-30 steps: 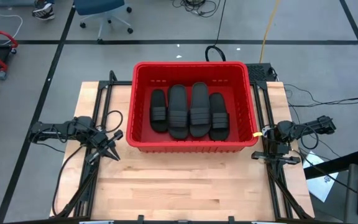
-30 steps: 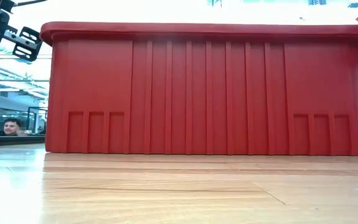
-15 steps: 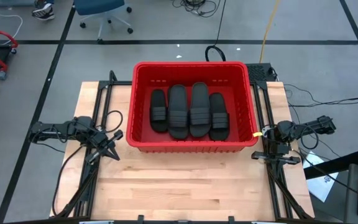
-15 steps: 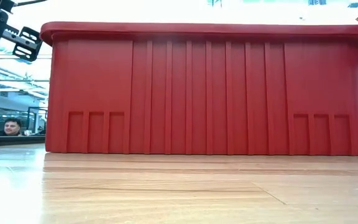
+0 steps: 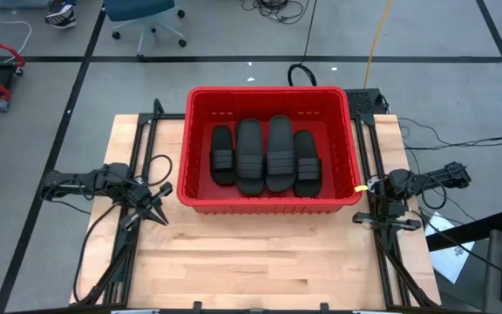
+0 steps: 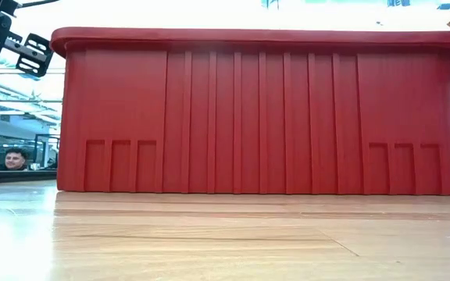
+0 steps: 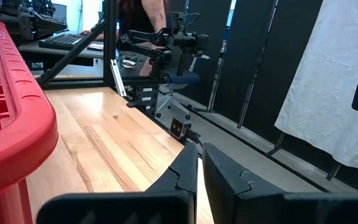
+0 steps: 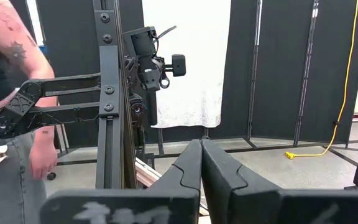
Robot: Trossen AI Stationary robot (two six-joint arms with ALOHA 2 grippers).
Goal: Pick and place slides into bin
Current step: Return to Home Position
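The red bin [image 5: 269, 202] stands at the table's far middle; its ribbed near wall fills the low view [image 6: 260, 113]. Several black slides [image 5: 266, 155] lie side by side, flat on its floor. My left gripper [image 5: 162, 217] is shut and empty, left of the bin's near left corner; its fingers show in the left wrist view [image 7: 199, 163] beside the bin's rim [image 7: 17, 93]. My right gripper [image 5: 362, 219] is shut and empty at the bin's near right corner; it also shows in the right wrist view [image 8: 201, 149].
Bare wood table [image 5: 251, 262] lies in front of the bin. Black frame rails run along both table sides [image 5: 133, 253]. A person stands beyond the table in the right wrist view [image 8: 11, 93]; another person shows low in the room behind [image 6: 12, 159].
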